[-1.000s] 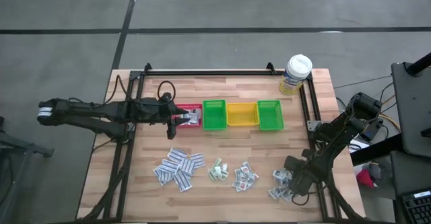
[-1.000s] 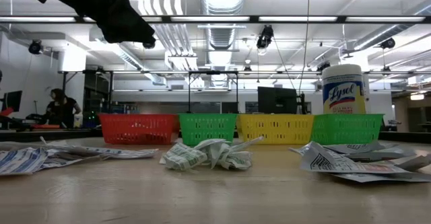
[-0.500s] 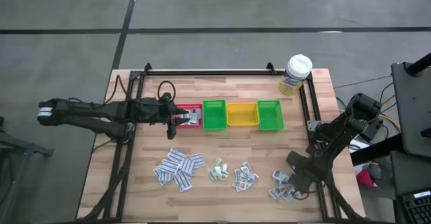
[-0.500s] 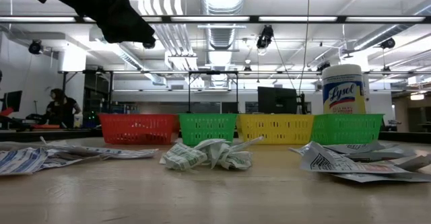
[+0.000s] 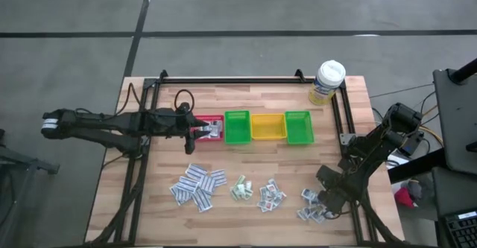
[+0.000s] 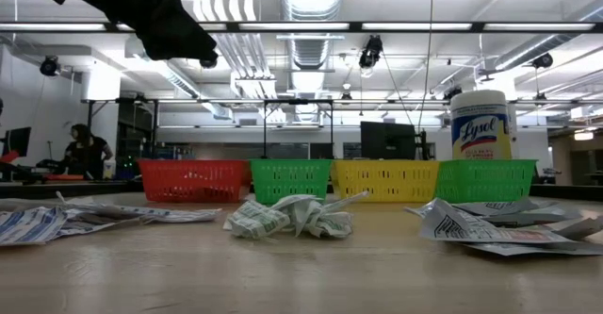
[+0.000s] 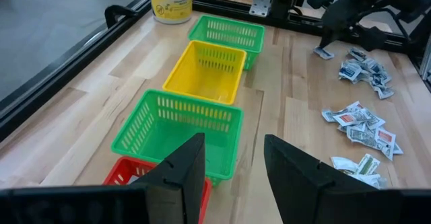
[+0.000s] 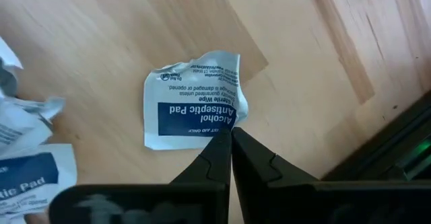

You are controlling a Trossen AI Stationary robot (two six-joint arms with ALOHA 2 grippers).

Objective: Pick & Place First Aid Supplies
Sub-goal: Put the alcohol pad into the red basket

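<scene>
Lower right of the high view, the right gripper (image 5: 326,200) sits among the blue-printed packets, its fingers pinched together on the edge of an alcohol pad packet (image 8: 194,109) that lies on the wooden table (image 5: 246,166). More first aid supplies (image 5: 197,186) lie in clusters along the frame's lower middle. Farther up, the left gripper (image 5: 195,131) hovers with fingers parted over the red bin (image 5: 209,119), holding nothing visible.

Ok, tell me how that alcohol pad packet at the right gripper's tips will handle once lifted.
The alcohol pad packet looks thin and creased, so it will probably flop. It seems very light, likely to flutter or slip. The right gripper has shut on just its edge, so the hold may be weak.
</scene>
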